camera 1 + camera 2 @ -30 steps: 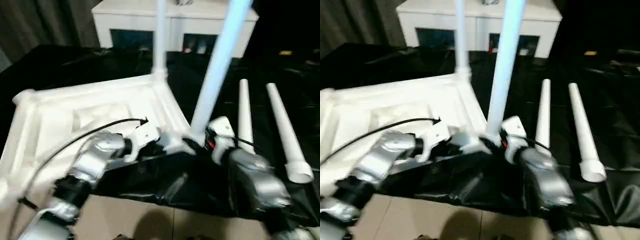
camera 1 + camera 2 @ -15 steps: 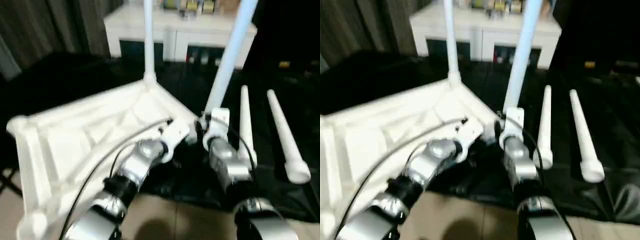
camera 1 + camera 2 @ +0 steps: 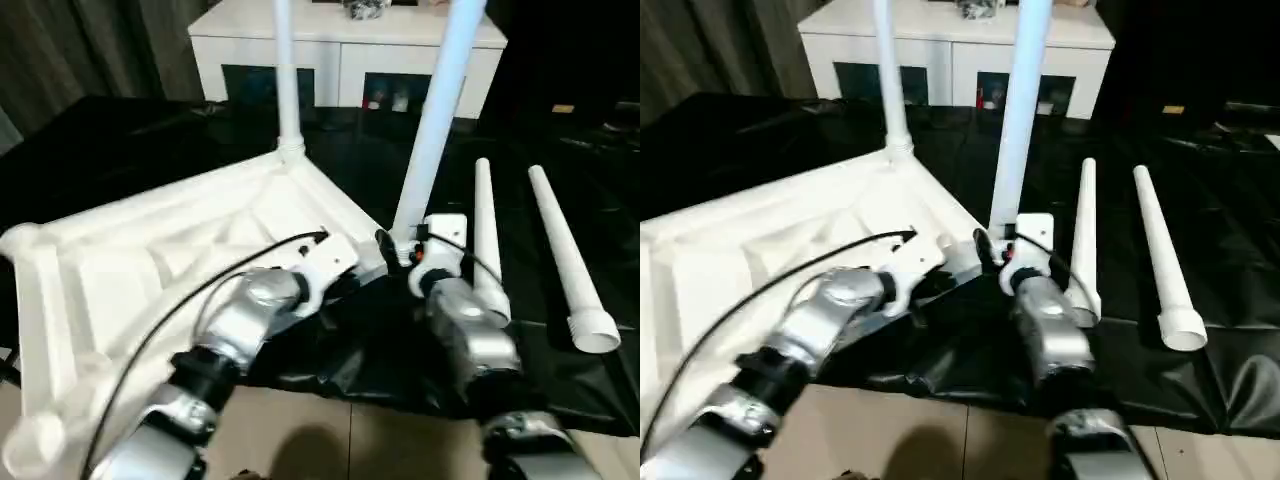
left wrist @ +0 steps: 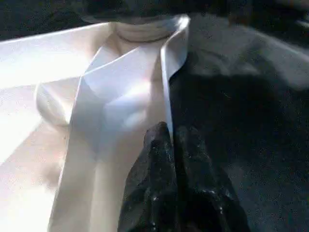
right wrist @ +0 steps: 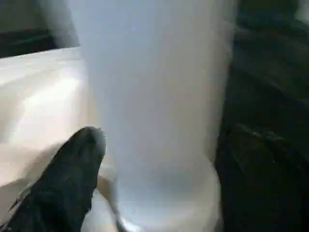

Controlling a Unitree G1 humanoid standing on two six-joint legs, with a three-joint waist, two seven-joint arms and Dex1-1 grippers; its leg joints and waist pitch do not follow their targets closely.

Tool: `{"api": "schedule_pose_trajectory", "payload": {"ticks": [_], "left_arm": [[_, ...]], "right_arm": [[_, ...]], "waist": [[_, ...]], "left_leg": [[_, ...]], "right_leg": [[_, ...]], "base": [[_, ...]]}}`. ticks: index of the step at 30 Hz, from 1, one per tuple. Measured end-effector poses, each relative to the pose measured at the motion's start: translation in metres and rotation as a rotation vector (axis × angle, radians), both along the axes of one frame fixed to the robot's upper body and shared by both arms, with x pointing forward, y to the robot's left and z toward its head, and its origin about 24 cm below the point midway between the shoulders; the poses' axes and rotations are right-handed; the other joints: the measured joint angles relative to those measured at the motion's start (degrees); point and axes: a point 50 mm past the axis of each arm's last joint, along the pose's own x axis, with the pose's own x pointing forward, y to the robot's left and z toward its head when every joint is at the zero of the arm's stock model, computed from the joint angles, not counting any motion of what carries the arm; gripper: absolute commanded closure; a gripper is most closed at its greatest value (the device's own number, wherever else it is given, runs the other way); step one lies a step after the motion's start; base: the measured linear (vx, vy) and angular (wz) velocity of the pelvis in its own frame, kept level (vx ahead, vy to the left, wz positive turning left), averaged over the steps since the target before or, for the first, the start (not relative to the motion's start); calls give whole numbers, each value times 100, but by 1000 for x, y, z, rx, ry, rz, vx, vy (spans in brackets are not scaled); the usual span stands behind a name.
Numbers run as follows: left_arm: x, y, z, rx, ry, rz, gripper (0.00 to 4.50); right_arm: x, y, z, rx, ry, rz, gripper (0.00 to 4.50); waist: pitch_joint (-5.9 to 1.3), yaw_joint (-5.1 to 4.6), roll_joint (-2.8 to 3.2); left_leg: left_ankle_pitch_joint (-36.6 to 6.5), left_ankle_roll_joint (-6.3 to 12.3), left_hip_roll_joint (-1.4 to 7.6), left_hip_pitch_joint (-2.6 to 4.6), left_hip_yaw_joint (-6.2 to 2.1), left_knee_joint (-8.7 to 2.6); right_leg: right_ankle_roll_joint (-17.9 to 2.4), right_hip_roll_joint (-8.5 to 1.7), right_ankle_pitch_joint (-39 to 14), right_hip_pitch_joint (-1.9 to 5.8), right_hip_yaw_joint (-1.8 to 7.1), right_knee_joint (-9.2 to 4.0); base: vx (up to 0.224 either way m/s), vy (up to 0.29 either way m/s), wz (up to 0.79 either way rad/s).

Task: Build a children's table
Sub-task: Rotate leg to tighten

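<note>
a white cabinet [image 3: 345,55] stands behind black sheeting [image 3: 120,140], beige tiled floor [image 3: 330,445] nearest.

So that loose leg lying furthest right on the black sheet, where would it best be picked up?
Probably around its middle, coming from above. The leg lies flat on the black sheet, apart from its neighbour, so fingers could straddle it. The tube tapers, and mid-length should balance better than the flared near end.

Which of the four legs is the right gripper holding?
None right now; its fingers are open around the near standing leg, at the tabletop's near corner. The other stands farther back; two lie loose.
</note>
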Motion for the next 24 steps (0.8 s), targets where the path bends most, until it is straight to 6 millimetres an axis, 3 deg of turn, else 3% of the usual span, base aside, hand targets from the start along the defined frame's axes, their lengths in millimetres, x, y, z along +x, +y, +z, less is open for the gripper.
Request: {"api": "schedule_pose_trajectory", "payload": {"ticks": [11,18,19,24], "left_arm": [[-14,32,3,20,81,-203,450],[-16,35,3,23,101,-223,450],[-16,35,3,21,102,-223,450],[-16,35,3,17,110,-234,450]], "right_arm": [[-48,-15,0,-106,94,514,4],[-51,-16,1,-103,123,549,4],[-52,-16,1,-103,124,551,31],[-52,-18,0,-130,140,554,69]], "waist": [[4,89,-6],[4,94,-6],[4,95,-6],[4,105,-6]], "left_leg": [[19,48,10,15,86,4],[19,46,17,22,86,2],[19,46,17,22,86,2],[19,46,17,21,86,2]], "right_leg": [[-6,12,5,-6,83,-36],[-13,28,18,-9,95,-32],[-13,29,19,-10,97,-32],[-13,33,18,-10,101,-36]], "base": [[0,0,0],[0,0,0],[0,0,0],[0,0,0]]}}
